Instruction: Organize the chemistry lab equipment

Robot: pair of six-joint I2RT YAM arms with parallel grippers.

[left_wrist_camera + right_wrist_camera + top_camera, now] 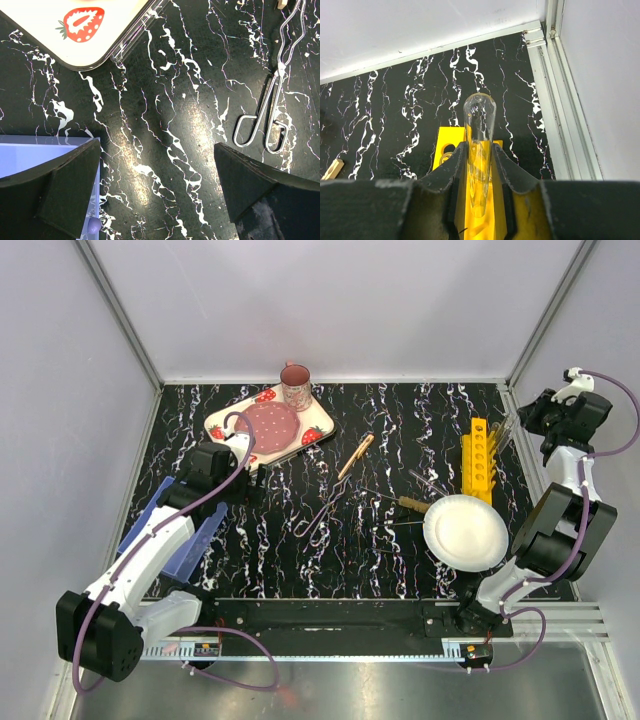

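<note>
The right claw [479,162] is pinching a glass tube [479,117] between its fingers, the rounded end pointing away from it and the yellow rack [449,137] just below and ahead. Whether the tube lines up with a hole cannot be told, since the nearest visible hole sits to its left. Lowering it off-centre could knock glass against the rack's rim, cracking it or twisting it out of the pinch. The left claw [156,150] is spread wide over bare tabletop [165,100], holding nothing. The wire tong [274,95] lies ahead to its right and a tray [115,30] corner ahead to its left.
</note>
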